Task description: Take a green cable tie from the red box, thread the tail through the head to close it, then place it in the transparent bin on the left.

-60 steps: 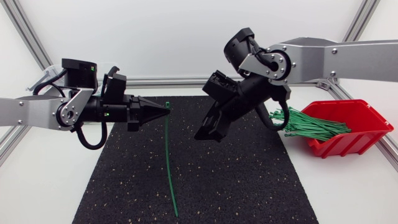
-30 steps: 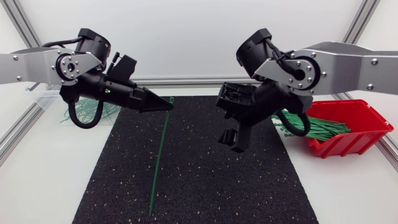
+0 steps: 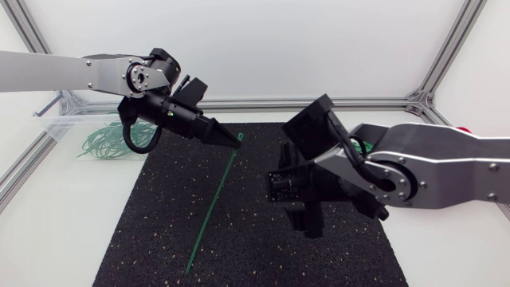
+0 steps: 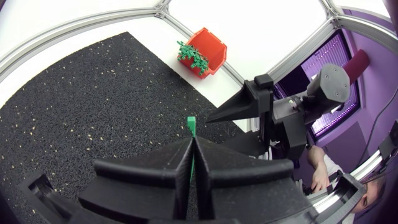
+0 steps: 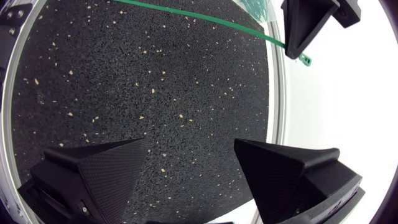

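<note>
Head view: green cable tie point(image 3: 213, 209), one thin straight strip, not looped, with a small square head at its upper end. My left jaws are closed on it just below that head; the tail slants down over the black mat point(image 3: 143, 239). My right jaws stand wide apart, holding nothing, well apart from the tie. The red box point(image 4: 211, 46) holds loose green ties point(image 4: 193, 56); the transparent bin point(image 3: 49, 115) holds looped ties point(image 3: 100, 143).
</note>
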